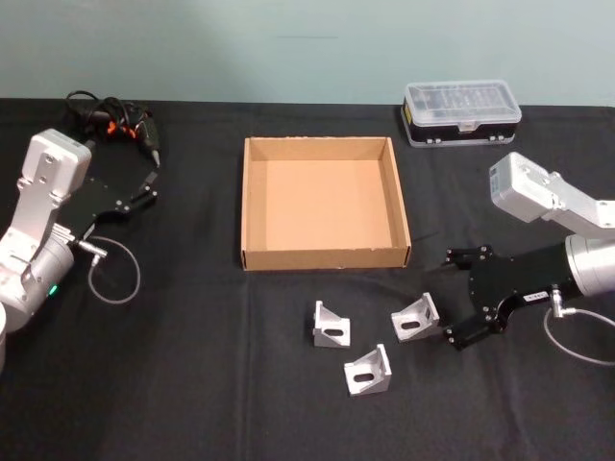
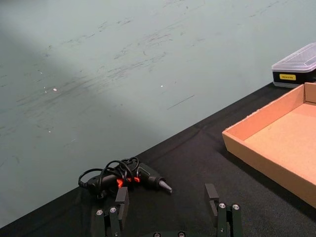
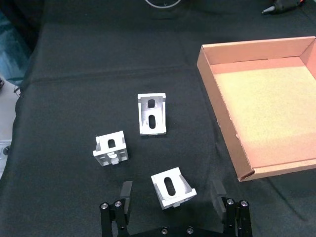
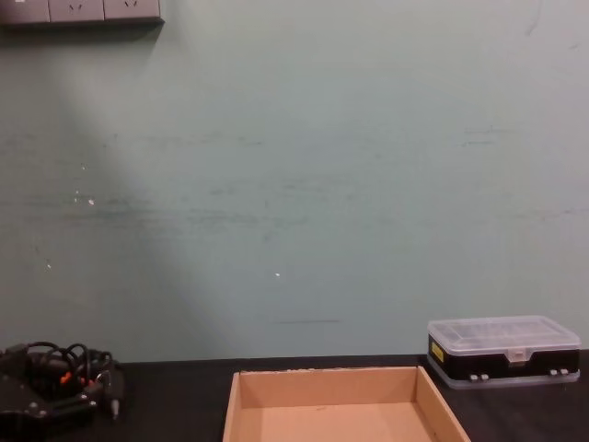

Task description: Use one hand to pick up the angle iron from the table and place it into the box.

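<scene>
1. The right hand (image 1: 459,296) hovers low over the right part of the table (image 1: 192,384). Its fingers are spread wide apart and hold nothing.
2. The nearest angle iron (image 1: 415,317) lies on the table just beside the open fingers, on the robot's left of them. In the right wrist view it sits in line with the gap between the fingers. No contact is apparent.
3. A second angle iron (image 1: 331,325) and a third angle iron (image 1: 368,371) lie farther left on the table. Both are clear of the first and of each other.
4. The box (image 1: 327,257) stands just beyond the three parts, open-topped and empty. Its front wall faces them.
5. Step in hand, as judged: approach before the grasp. Nothing is lifted and nothing is in the box.
6. The next move calls for the following:
   - Advance and lower the right hand until its fingers straddle the nearest angle iron.
   - Close on two opposed flat faces, because the sloped web could slip out of the grip.
   - Lift high enough to clear the box's front wall, then carry the part forward and to the left.
7. The left hand (image 1: 149,187) is parked at the table's left side with its fingers apart, near a corded hot glue gun.
</scene>
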Controlling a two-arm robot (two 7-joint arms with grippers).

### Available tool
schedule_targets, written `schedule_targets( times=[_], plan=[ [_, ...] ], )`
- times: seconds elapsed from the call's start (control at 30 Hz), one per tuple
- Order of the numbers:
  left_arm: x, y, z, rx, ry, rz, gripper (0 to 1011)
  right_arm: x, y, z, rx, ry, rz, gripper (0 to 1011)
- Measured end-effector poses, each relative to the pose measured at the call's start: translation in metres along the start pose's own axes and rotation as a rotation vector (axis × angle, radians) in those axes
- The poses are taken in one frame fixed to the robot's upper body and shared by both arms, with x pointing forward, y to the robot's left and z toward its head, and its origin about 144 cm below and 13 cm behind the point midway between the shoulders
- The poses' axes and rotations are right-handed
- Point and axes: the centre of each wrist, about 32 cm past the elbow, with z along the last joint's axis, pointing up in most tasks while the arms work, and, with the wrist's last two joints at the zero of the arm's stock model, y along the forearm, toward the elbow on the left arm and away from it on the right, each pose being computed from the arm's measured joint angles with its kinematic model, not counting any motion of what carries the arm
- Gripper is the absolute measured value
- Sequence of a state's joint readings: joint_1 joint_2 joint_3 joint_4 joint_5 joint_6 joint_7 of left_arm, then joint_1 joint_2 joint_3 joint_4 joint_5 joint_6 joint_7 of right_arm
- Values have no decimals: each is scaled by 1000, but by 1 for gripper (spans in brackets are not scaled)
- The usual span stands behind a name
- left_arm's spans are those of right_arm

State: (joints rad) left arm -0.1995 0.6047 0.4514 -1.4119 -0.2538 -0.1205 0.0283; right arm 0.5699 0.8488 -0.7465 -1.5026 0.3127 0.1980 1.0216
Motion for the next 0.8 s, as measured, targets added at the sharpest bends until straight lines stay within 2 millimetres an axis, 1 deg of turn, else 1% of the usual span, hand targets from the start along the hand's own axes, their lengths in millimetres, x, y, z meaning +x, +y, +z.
schedule_targets(
  times=[0.23, 0.8],
  plan=[
    [0, 0, 0, 0, 0, 0, 1000, 4, 6, 1, -13, -16, 15, 1003],
    [0, 0, 0, 0, 0, 0, 1000, 12, 19, -5, -47, -35, 59, 1003]
  ],
)
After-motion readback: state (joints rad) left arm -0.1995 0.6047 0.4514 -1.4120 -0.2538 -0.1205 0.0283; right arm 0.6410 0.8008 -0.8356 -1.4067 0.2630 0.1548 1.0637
